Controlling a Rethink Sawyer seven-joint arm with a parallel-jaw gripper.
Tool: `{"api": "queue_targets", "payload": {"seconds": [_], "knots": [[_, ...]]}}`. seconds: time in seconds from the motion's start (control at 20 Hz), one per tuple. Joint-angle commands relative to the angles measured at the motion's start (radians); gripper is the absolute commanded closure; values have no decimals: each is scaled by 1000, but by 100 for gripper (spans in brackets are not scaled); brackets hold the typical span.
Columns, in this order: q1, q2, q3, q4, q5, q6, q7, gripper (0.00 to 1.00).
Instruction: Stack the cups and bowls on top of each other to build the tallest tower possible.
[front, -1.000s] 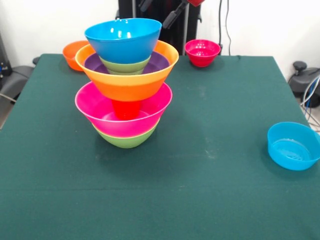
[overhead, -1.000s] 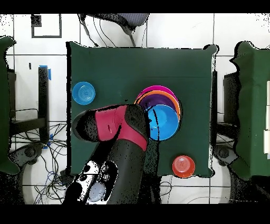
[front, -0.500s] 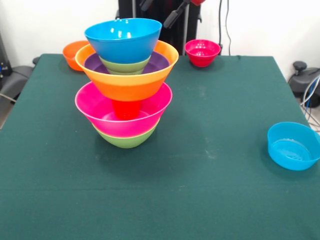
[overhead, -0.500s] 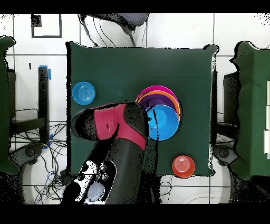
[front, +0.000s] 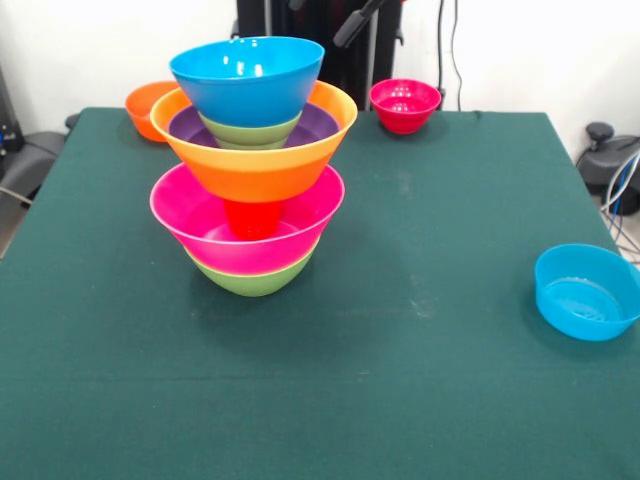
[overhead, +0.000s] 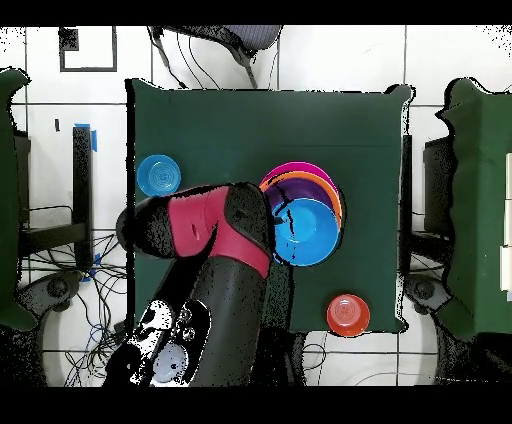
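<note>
The tower stands left of centre on the green table (front: 430, 380). A green bowl (front: 250, 279) is lowest, with a large pink bowl (front: 200, 225) in it. The red cup (front: 250, 217) stands upside down inside the pink bowl. On the cup rests a large orange bowl (front: 255, 170) holding a purple bowl (front: 322, 124), a small green bowl (front: 250, 131) and a blue bowl (front: 247, 80) on top. From above the tower (overhead: 305, 212) shows beside the red and black arm (overhead: 205, 225). The gripper itself shows only in part.
A small blue bowl (front: 585, 292) sits near the right edge; it also shows in the overhead view (overhead: 158, 175). A small red bowl (front: 404, 105) and a small orange bowl (front: 148, 106) stand at the far edge. A black gripper finger (front: 355, 20) hangs at the top.
In the overhead view the arm has moved only a little. In the front view the red part at the top edge has left the picture. The bowls have not moved.
</note>
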Motion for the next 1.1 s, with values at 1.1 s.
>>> {"api": "queue_targets", "payload": {"seconds": [1.1], "knots": [[47,113,177,-192,36,224,-23,0]]}}
